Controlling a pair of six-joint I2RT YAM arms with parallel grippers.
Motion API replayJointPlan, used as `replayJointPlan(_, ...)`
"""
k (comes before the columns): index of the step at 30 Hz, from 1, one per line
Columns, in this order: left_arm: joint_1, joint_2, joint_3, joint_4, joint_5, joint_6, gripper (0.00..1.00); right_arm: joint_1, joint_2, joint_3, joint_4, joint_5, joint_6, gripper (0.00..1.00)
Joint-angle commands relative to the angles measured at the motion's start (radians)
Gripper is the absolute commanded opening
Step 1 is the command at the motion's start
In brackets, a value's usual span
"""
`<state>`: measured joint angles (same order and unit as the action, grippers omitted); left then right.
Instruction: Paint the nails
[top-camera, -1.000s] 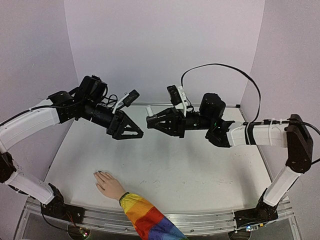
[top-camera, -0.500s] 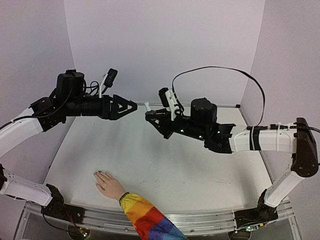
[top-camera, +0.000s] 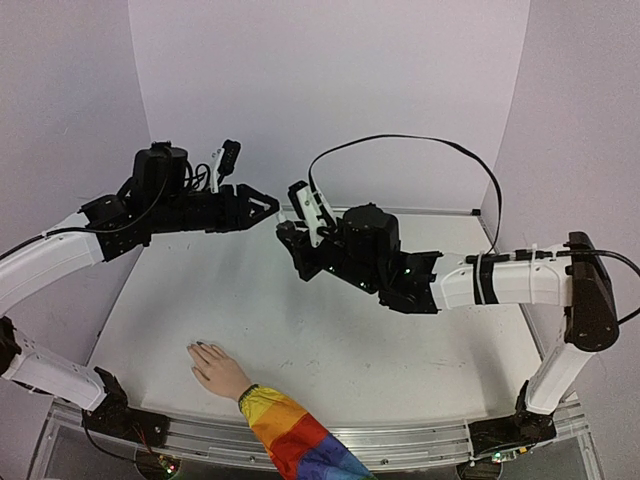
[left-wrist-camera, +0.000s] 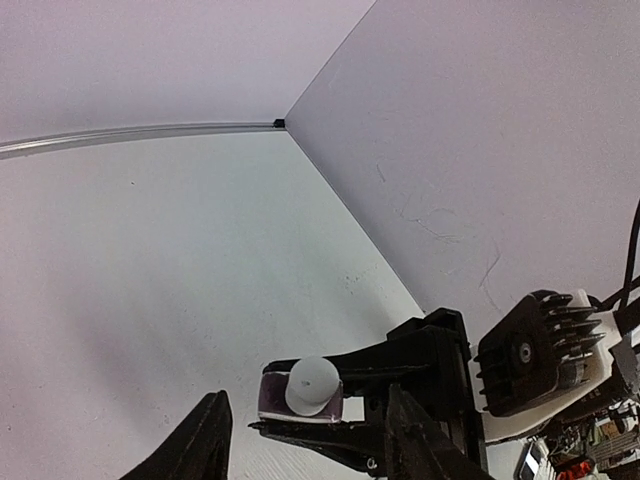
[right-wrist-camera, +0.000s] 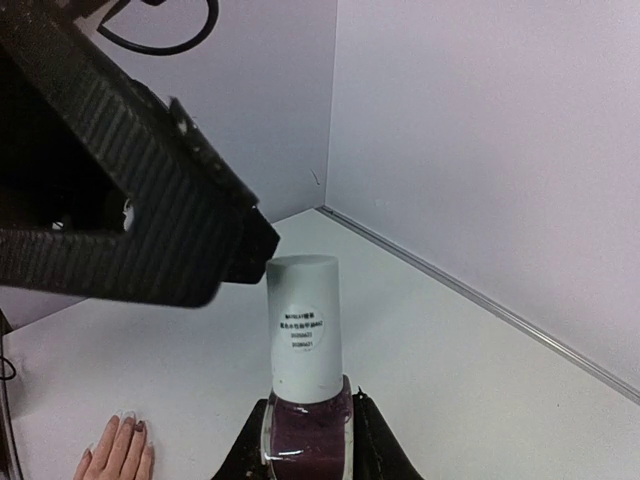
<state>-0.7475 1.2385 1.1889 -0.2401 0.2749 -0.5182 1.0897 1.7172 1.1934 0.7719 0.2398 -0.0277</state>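
The pale beige hand (top-camera: 218, 370) with a rainbow-striped sleeve (top-camera: 292, 442) lies flat at the table's near left. Its nails (top-camera: 198, 346) are tiny, and some look dark. The hand also shows in the right wrist view (right-wrist-camera: 118, 452). My right gripper (top-camera: 284, 226) is shut on a small dark purple bottle (right-wrist-camera: 305, 425) with a white cap (right-wrist-camera: 304, 320), held up in mid-air over the table's middle. My left gripper (top-camera: 268, 203) is open right at the cap. In the left wrist view the cap (left-wrist-camera: 311, 384) sits between its two fingers (left-wrist-camera: 205, 440).
Pale purple walls close in the white table (top-camera: 400, 350) at the back and both sides. A metal rail (top-camera: 400, 445) runs along the near edge. The right arm's black cable (top-camera: 420, 145) loops above it.
The left gripper rose and swung right toward the bottle. The right gripper moved left and a little up with the bottle, so the two now meet. The hand has not moved.
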Motion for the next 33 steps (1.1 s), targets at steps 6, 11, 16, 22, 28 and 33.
replayJointPlan(6, -0.016, 0.048, 0.048, 0.093, 0.009, 0.003, 0.44, 0.017, -0.003, 0.067, 0.049, 0.018, -0.024, 0.0)
replayJointPlan(11, -0.021, 0.066, 0.059, 0.099, 0.013, 0.006, 0.33, 0.021, -0.005, 0.067, 0.049, 0.011, -0.031, 0.0)
replayJointPlan(16, -0.028, 0.084, 0.06, 0.104, 0.064, 0.031, 0.16, 0.021, -0.018, 0.055, 0.065, -0.005, -0.018, 0.0)
replayJointPlan(22, -0.033, 0.109, 0.027, 0.104, 0.273, 0.102, 0.09, -0.006, -0.084, 0.021, 0.084, -0.178, -0.011, 0.0)
replayJointPlan(28, -0.033, 0.16, 0.026, 0.104, 0.757, 0.228, 0.06, -0.172, -0.152, 0.0, 0.137, -1.014, 0.123, 0.0)
replayJointPlan(33, -0.034, 0.181, 0.051, 0.104, 1.005, 0.326, 0.06, -0.211, -0.127, 0.078, 0.217, -1.485, 0.263, 0.0)
